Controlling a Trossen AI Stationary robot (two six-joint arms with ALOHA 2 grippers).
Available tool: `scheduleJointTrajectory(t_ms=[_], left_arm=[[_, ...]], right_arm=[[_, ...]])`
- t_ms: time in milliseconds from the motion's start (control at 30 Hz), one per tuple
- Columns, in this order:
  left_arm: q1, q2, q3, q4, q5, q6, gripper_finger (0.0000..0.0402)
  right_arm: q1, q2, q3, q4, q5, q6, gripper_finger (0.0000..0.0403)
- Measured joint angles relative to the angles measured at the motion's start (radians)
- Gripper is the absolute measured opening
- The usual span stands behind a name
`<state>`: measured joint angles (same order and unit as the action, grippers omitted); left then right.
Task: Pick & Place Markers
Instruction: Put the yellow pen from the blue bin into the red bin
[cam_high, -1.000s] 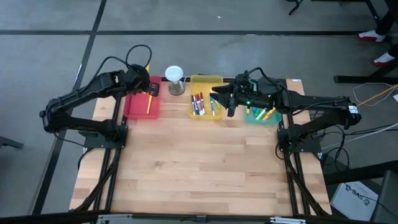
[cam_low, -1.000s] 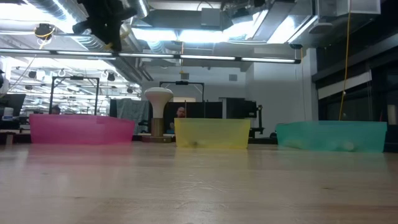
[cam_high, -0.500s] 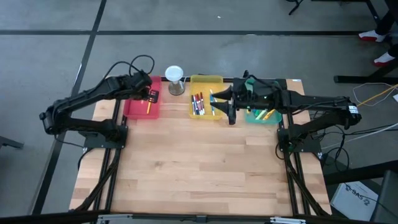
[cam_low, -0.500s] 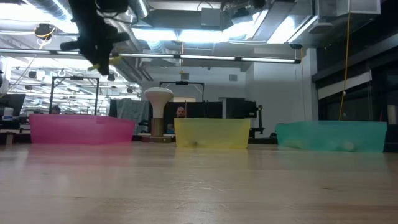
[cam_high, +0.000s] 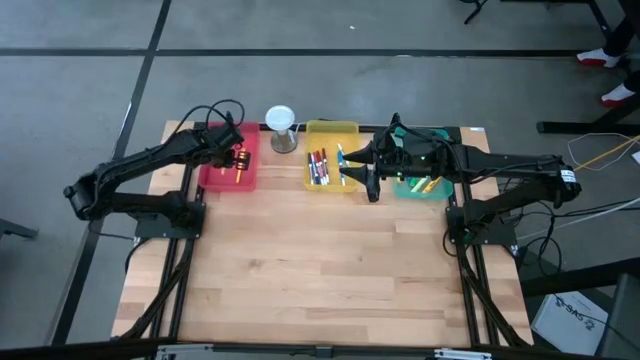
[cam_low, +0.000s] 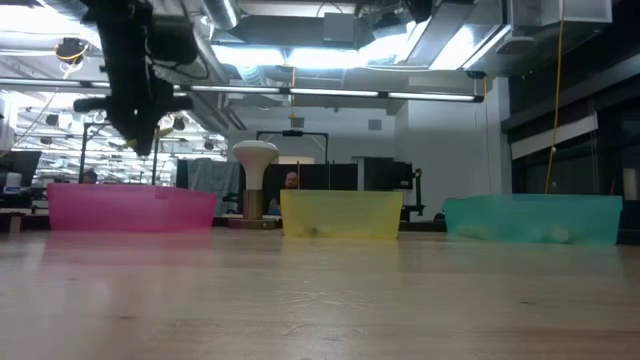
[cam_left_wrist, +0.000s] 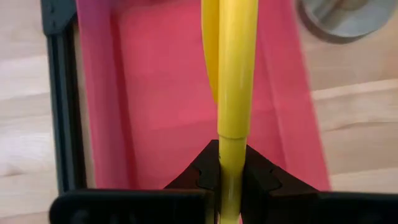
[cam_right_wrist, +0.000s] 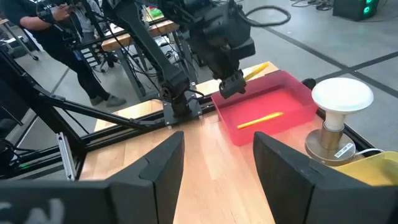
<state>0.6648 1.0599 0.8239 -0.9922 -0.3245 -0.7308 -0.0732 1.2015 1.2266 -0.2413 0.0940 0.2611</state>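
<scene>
**While the left arm holds a marker over the red tray**

With its fingers clamped on a yellow marker (cam_left_wrist: 234, 81), the left gripper (cam_high: 238, 156) hangs above the red tray (cam_high: 212, 172) at ten o'clock on the table (cam_high: 320, 270). A second yellow marker (cam_right_wrist: 260, 119) lies inside that tray. Parted and empty, the right gripper (cam_high: 352, 160) hovers over the yellow tray (cam_high: 332, 128), at twelve o'clock, which holds several markers (cam_high: 320, 165). More markers (cam_high: 428, 183) lie in the teal tray (cam_high: 412, 190) at one o'clock.

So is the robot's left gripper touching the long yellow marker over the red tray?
Touching. The left wrist view shows the left gripper shut on the yellow marker, above the red plastic tray.
</scene>
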Motion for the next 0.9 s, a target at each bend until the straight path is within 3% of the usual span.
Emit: scheduleJointTrajectory(t_ms=[367, 900], left_arm=[[0.137, 0.018, -0.154, 0.219, 0.074, 0.060, 0.0022], [0.248, 0.191, -0.161, 0.272, 0.154, 0.195, 0.0023]], right_arm=[[0.000, 0.000, 0.000, -0.012, 0.000, 0.024, 0.0189], [0.000, 0.000, 0.000, -0.015, 0.000, 0.030, 0.0189]])
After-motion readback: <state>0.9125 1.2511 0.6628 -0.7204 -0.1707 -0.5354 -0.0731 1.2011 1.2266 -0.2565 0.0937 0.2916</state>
